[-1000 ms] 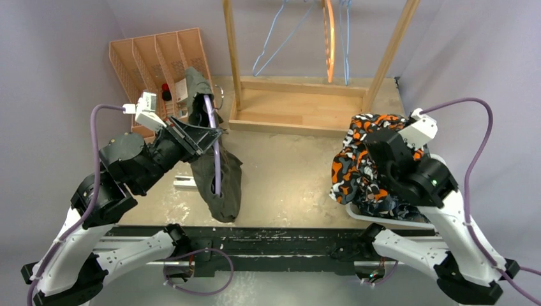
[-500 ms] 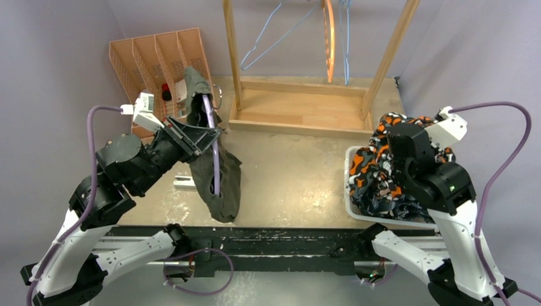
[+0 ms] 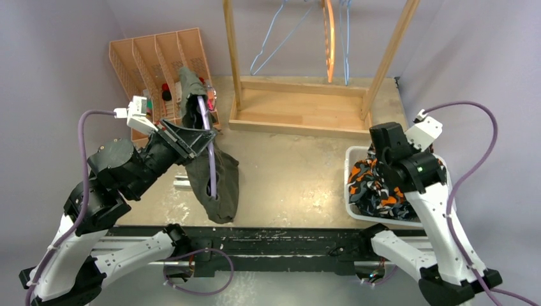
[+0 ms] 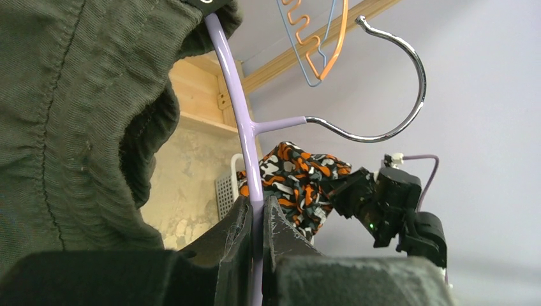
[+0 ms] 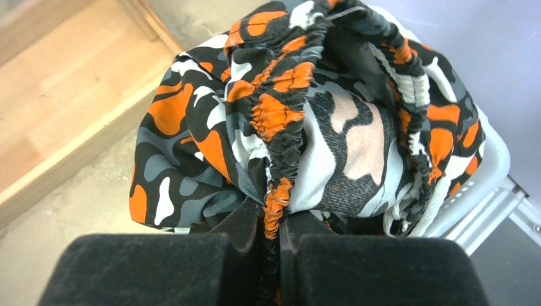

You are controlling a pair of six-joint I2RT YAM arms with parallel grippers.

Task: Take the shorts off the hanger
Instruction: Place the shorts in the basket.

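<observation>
My left gripper [image 3: 194, 136] [image 4: 256, 213] is shut on a lilac hanger [image 3: 208, 156] [image 4: 237, 111] with a metal hook [image 4: 395, 95]. Olive green shorts [image 3: 217, 182] [image 4: 70, 121] hang on that hanger above the table's left side. My right gripper [image 3: 383, 150] [image 5: 272, 229] is shut on the elastic waistband of the orange-white-black camouflage shorts [image 3: 376, 185] [image 5: 287, 108] and holds them in the white basket [image 3: 352, 207] [image 5: 491, 172] at the right. The black and blue-grey patterned shorts are hidden or out of view.
A wooden rack [image 3: 300, 108] stands at the back centre with blue and orange empty hangers [image 3: 329, 38] on it. A wooden slotted organiser [image 3: 150, 60] stands at the back left.
My right gripper has carried the camouflage shorts right and then down into the white basket. My left gripper with the hanger and olive shorts has shifted slightly left.
</observation>
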